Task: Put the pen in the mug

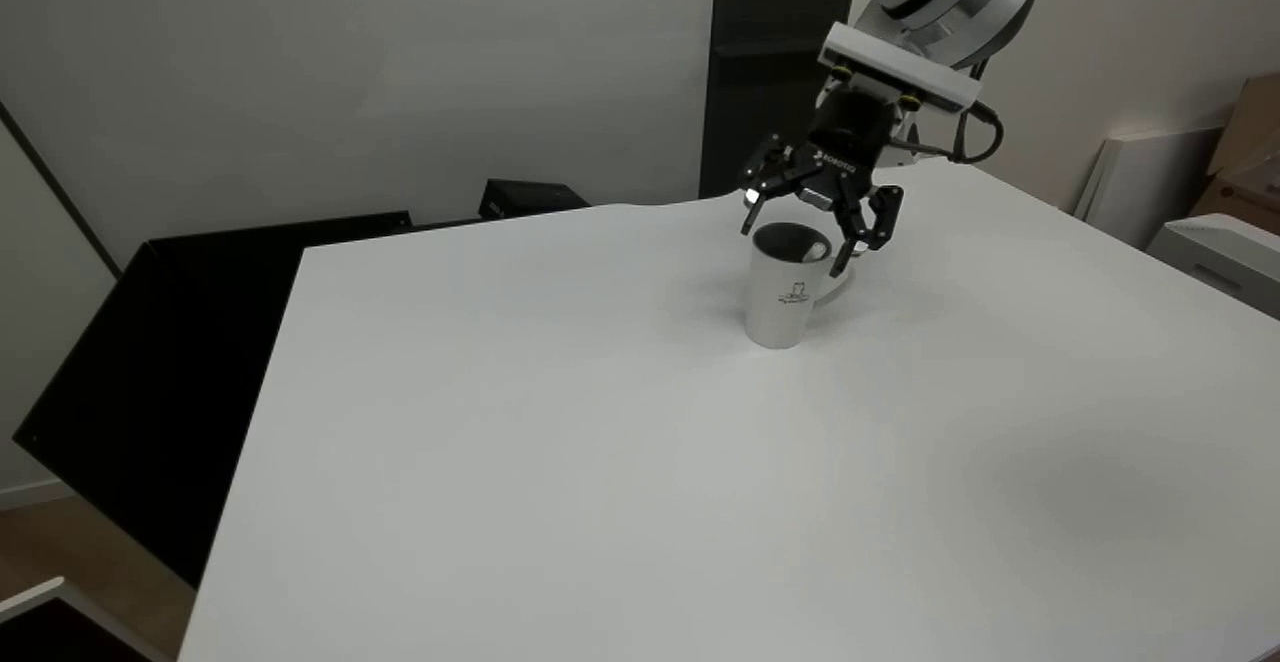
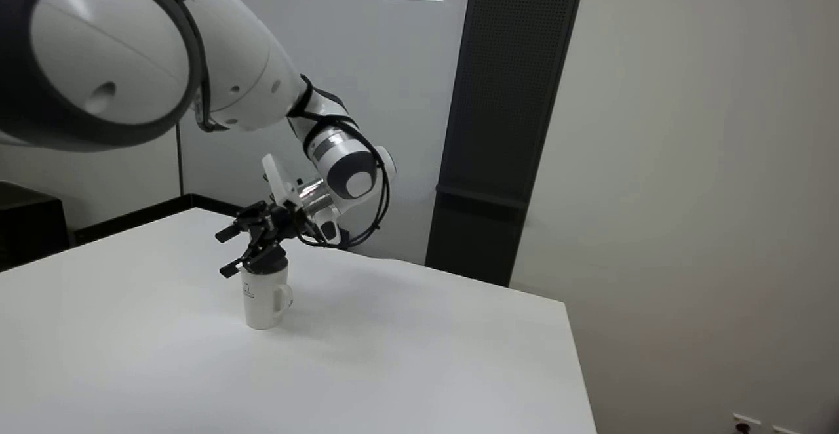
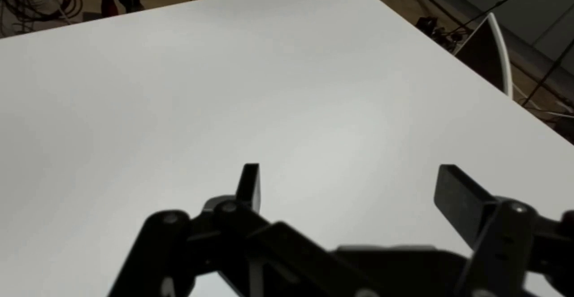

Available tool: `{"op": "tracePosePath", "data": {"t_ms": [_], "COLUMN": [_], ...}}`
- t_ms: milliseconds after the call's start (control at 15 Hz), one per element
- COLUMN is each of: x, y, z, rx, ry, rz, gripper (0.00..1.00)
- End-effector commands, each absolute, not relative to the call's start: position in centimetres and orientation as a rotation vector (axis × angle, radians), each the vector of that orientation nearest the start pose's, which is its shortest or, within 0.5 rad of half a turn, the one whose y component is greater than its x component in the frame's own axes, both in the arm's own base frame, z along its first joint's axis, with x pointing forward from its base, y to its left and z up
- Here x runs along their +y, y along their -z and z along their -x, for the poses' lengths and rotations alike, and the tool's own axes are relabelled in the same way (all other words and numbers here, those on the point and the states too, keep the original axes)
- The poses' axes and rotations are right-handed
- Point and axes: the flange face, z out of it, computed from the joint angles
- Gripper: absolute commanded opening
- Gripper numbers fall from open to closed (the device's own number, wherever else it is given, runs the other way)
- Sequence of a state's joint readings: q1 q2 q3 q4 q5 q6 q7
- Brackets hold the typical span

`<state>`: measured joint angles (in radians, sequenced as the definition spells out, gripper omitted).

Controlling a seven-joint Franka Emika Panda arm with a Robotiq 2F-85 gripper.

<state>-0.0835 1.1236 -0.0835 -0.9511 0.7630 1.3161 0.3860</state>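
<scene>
The white-grey mug (image 1: 775, 307) stands upright on the white table, its dark mouth facing up; it also shows in an exterior view (image 2: 263, 303). A short white end, which looks like the pen (image 1: 816, 252), shows inside the mug's mouth near the handle side; the rest of it is hidden. My gripper (image 1: 795, 246) is tilted at the mug's rim, fingers wide apart with nothing between them. It also shows in an exterior view (image 2: 228, 252), partly in front of the mug's top, and in the wrist view (image 3: 349, 182). Mug and pen are out of the wrist view.
The white table (image 1: 560, 462) extends around the mug. A black box (image 1: 530, 198) stands behind its far edge. A white box (image 1: 1222, 260) and cardboard (image 1: 1245, 167) are at the right. In the wrist view, cables (image 3: 40, 1) lie beyond the table edge.
</scene>
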Motion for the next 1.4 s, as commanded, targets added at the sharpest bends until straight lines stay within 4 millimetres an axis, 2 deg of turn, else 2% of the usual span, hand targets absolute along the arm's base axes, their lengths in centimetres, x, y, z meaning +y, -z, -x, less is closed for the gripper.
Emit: {"op": "tracePosePath", "data": {"t_ms": [0,400,667,933,1333], "x": [2.5,9.6,12.9,14.6,15.2], "y": [-18.5,-19.9,-20.7,-21.0,-20.3], "z": [-70.0,-68.2,-65.5,-62.9,-60.1], "rx": [0.68,0.505,0.311,0.124,-0.035], "ry": [-0.98,-0.805,-0.721,-0.623,-0.365], "rz": [2.442,2.817,2.896,2.899,2.921], "gripper": [1.0,1.0,1.0,1.0,1.0]}}
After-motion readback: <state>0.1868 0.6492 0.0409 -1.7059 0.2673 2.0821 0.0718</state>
